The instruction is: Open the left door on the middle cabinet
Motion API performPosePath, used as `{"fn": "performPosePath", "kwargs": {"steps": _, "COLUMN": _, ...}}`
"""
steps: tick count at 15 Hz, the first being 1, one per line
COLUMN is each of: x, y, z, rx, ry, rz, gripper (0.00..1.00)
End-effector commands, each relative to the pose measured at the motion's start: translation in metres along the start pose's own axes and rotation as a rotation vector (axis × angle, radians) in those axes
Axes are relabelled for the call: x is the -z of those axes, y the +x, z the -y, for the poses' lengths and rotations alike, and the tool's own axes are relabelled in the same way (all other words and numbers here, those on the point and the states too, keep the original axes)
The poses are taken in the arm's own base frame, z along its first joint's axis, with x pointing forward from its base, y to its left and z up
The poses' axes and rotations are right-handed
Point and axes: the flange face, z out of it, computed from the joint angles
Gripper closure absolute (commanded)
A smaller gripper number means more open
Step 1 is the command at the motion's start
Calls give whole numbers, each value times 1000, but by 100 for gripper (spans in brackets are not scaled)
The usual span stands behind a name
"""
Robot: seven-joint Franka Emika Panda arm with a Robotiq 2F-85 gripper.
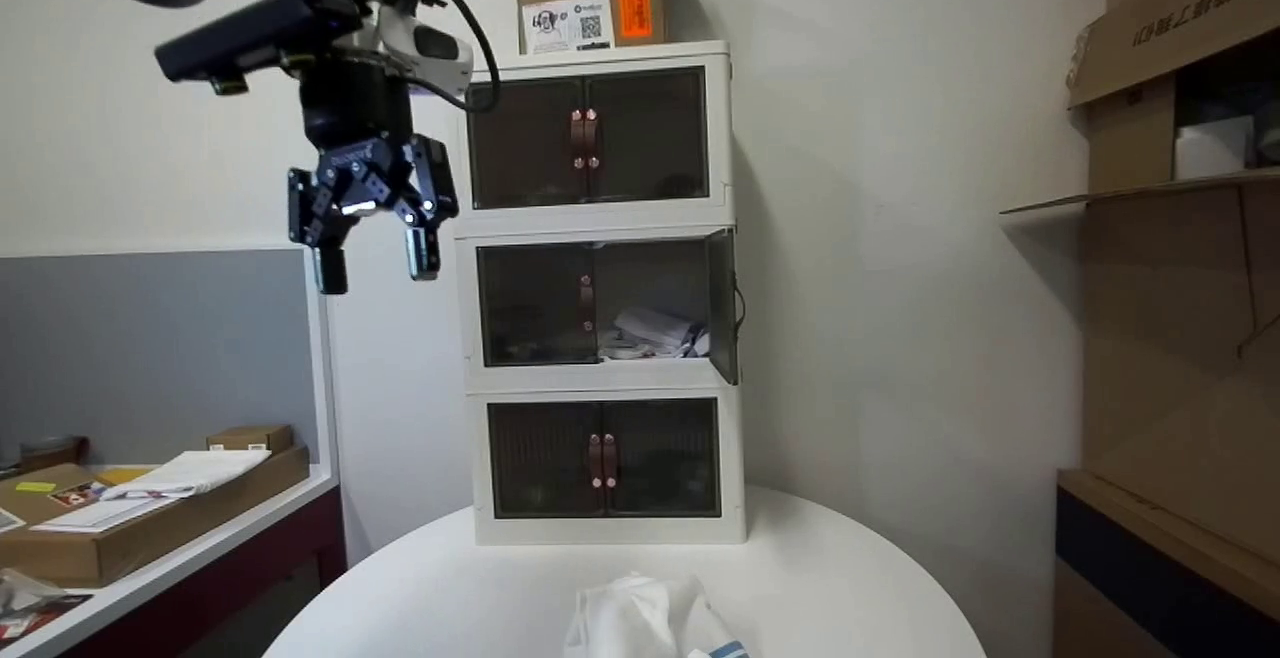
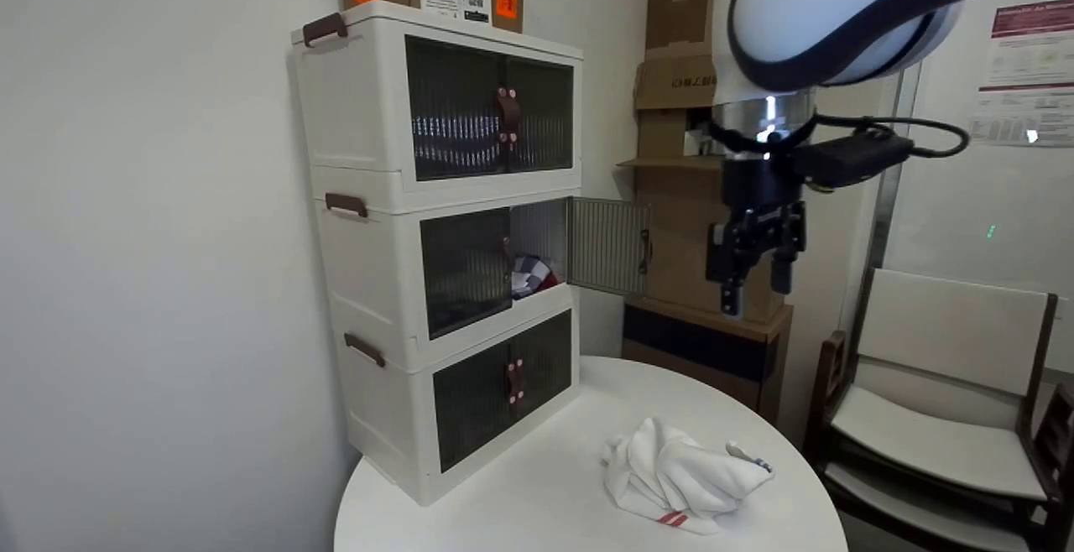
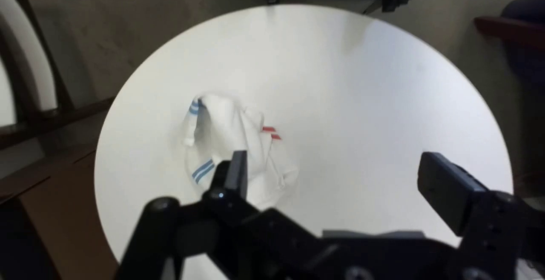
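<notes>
The middle cabinet (image 1: 560, 379) is a white box in a stack of three and also shows in an exterior view (image 2: 361, 271). Its left door (image 1: 530, 308), dark-paned here, is shut in both exterior views (image 2: 461, 275). A brown handle (image 1: 587, 303) is on that door's inner edge. The right door (image 1: 722, 308) stands swung outward (image 2: 606, 246), with cloths (image 1: 652, 330) visible inside. My gripper (image 1: 378, 270) hangs in the air, fingers down, open and empty, apart from the cabinet in both exterior views (image 2: 757, 290). The wrist view shows its spread fingers (image 3: 334, 167); the cabinet is out of that view.
The stack stands on a round white table (image 2: 503, 527). A crumpled white cloth (image 2: 675, 476) with red and blue stripes lies on it, also in the wrist view (image 3: 238, 135). Cardboard boxes (image 1: 1170, 338) stand beside the table. A chair (image 2: 940, 418) is nearby.
</notes>
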Motion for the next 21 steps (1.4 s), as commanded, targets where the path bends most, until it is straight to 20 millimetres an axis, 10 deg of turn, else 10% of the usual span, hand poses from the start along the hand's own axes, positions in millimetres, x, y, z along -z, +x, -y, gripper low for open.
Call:
{"fn": "performPosePath", "kwargs": {"steps": 1, "x": -14, "y": 55, "z": 48, "rx": -10, "ry": -118, "rz": -154, "gripper": 0}}
{"fn": "performPosePath", "kwargs": {"steps": 8, "x": -55, "y": 155, "z": 115, "rx": -47, "ry": -330, "rz": -494, "gripper": 0}}
{"fn": "performPosePath", "kwargs": {"steps": 17, "x": -41, "y": 249, "z": 141, "rx": -255, "ry": -503, "rz": -929, "gripper": 0}}
{"fn": "performPosePath", "kwargs": {"steps": 21, "x": -102, "y": 286, "z": 165, "rx": -309, "ry": -511, "rz": -983, "gripper": 0}}
